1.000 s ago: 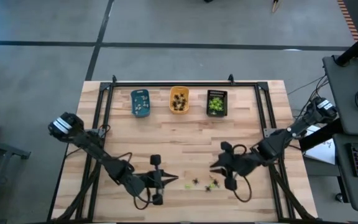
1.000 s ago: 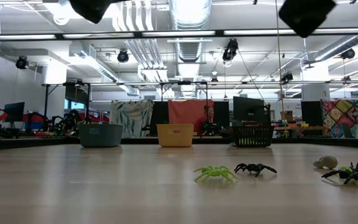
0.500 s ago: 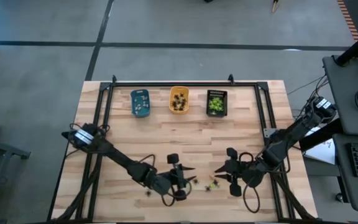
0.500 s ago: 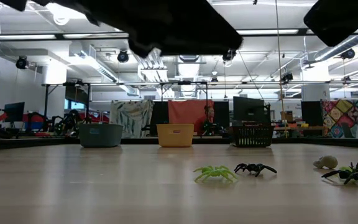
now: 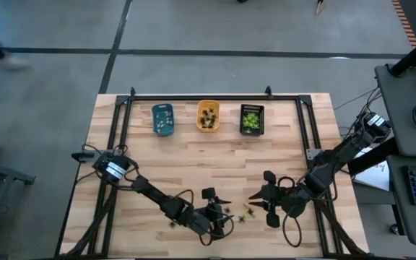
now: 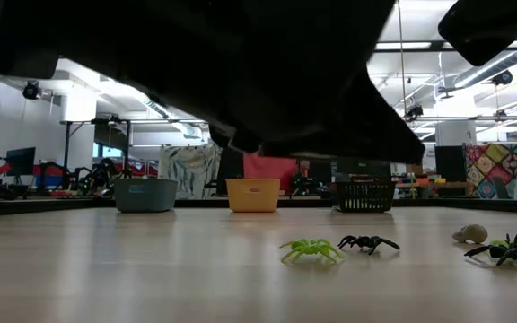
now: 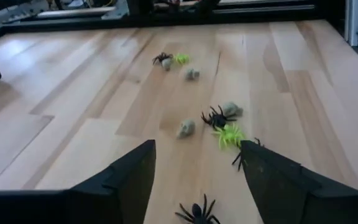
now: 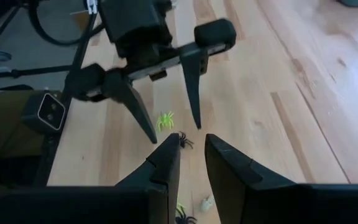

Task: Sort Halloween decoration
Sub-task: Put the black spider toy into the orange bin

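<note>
Tiny black, yellow-green, whitish spidery figures (image 7: 219,118) before spread left claw (image 7: 194,171); right claw (image 8: 191,155) narrowly parted.

Tiny plastic spiders (image 7: 219,118) lie loose on the wooden tabletop (image 7: 73,106) near its front edge: black ones (image 7: 196,213), yellow-green ones (image 7: 230,134) and pale whitish lumps (image 7: 186,128), clustered close together, some touching, all flat on the wood.

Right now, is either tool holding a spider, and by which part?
No. The left tool hangs open over the loose spiders with nothing between its fingers. The right tool has a narrow empty gap, nothing gripped.
</note>
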### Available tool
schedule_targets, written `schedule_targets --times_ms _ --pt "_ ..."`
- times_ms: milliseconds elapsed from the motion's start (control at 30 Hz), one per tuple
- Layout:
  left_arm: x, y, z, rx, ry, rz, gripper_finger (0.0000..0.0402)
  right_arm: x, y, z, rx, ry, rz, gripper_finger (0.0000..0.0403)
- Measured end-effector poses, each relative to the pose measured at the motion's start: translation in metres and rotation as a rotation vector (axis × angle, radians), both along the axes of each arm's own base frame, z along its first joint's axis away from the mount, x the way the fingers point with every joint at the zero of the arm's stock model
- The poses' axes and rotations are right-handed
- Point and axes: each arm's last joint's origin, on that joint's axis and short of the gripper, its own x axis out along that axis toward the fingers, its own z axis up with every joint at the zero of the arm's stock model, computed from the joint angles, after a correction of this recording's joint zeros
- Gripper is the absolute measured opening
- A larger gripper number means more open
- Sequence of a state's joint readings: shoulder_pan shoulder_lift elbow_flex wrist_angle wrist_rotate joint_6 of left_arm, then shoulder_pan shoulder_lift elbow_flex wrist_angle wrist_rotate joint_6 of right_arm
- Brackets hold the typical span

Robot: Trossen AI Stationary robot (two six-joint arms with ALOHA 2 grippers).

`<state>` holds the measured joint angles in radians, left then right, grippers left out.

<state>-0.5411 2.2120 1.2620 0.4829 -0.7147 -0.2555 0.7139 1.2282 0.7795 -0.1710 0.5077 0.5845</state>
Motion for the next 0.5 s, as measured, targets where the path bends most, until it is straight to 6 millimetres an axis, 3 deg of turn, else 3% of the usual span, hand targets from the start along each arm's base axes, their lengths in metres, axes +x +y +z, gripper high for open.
schedule_targets --times_ms 233,500 --pt "-0.006 0.001 -0.013 -0.018 0.030 0.012 0.0243 0.000 0.000 0.001 -0.007 -0.012 -0.015 0.0068" --pt "-0.012 0.003 -0.021 -0.087 0.053 -0.011 0.0245 0.000 0.000 0.000 -0.007 -0.012 -0.015 0.0068"
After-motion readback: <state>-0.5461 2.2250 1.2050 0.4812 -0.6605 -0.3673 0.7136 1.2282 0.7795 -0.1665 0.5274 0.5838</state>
